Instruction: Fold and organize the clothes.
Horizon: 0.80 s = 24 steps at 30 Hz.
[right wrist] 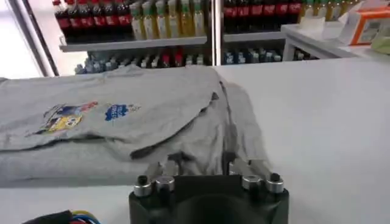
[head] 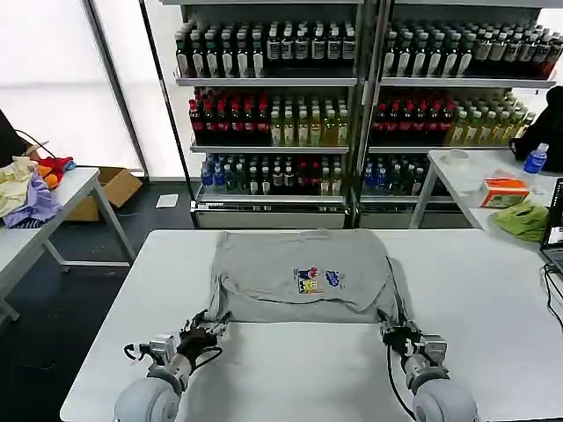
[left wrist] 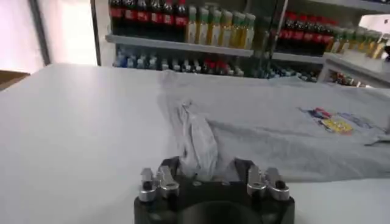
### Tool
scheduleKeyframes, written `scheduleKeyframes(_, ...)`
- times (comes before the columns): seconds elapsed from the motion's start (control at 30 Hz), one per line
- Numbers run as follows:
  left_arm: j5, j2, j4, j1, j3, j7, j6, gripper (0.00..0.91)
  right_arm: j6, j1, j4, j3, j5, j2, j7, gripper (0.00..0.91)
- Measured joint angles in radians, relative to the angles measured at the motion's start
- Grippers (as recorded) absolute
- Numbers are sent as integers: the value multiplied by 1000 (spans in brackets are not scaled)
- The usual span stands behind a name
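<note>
Grey shirt (head: 302, 274) lies print-up mid-table (head: 493, 290), sides tucked in; left gripper (head: 199, 337) and right gripper (head: 396, 335) sit at its two near corners, presumably to lift the hem together for an even fold away from the robot. Left fingers clench a bunched, puckered corner (left wrist: 196, 143); right fingers (right wrist: 166, 168) grasp the near hem, cloth gathered between them; the fabric looks like soft, matte cotton, limp, creasing easily, on smooth white laminate.

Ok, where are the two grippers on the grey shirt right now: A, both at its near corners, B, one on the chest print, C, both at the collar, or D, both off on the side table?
A: the left gripper and right gripper each sit at a near corner of the grey shirt, bunched fabric between the fingers.
</note>
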Motion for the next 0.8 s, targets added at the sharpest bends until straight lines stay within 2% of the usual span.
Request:
scheduleKeyframes(0.43,-3,-2,16,11,3,-7,-17,30,7,-18,9,6,15,-20,-18,0)
scheduleKeyframes(0.8,4,-23,-38,86,-34,-19,-21,30,4,-112,100,32,18,-38,-36,0)
